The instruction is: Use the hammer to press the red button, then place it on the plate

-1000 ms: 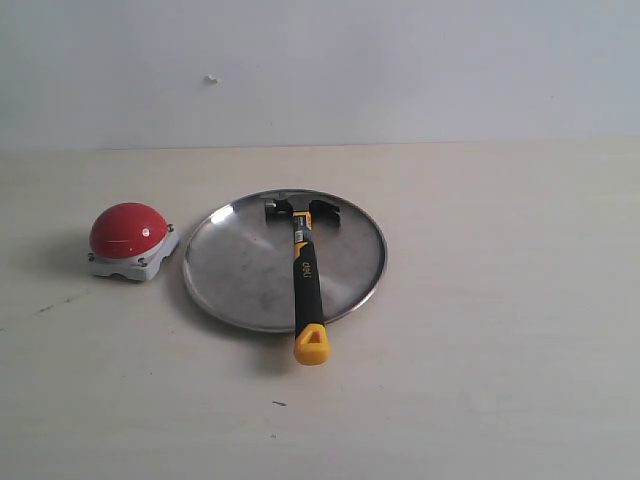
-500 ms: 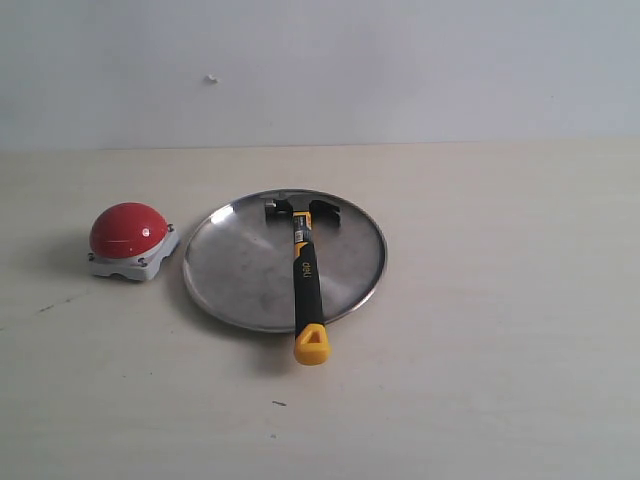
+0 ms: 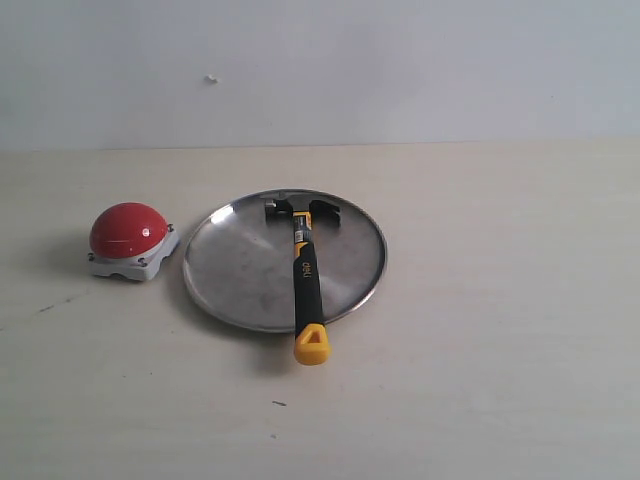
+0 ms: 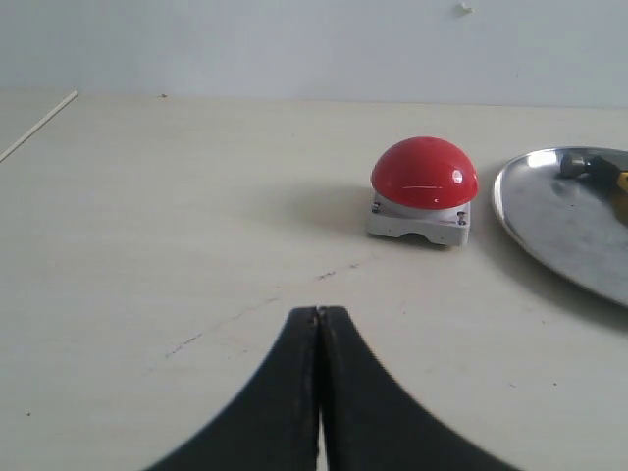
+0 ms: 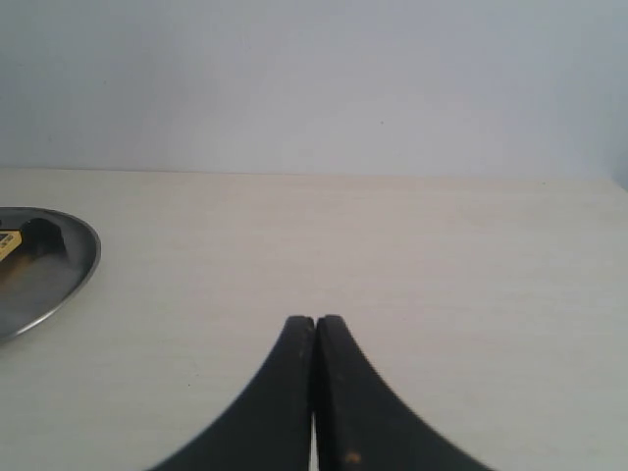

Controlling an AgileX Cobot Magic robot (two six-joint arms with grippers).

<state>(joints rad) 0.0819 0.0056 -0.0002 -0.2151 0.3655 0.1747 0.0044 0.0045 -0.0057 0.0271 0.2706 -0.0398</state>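
Lying on the round silver metal plate (image 3: 240,270), well beyond the left gripper (image 4: 319,314) and right gripper (image 5: 314,322) (jaws pressed together, empty), the black-and-yellow claw hammer (image 3: 303,275) appears placed; pressing of the glossy red dome button (image 3: 128,229) is unconfirmed.

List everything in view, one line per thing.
hammer: 1, dark head, black-and-yellow handle, lying on the plate, yellow end overhanging its near rim
plate: 1, silver, mid-table
red button: 1, red dome on light-grey base, left of the plate, apart from it
table: 1, pale beige, under everything
wall: 1, whitish, behind the table
left end effector: 1, black, shut, empty, facing the red button
right end effector: 1, black, shut, empty, over bare table
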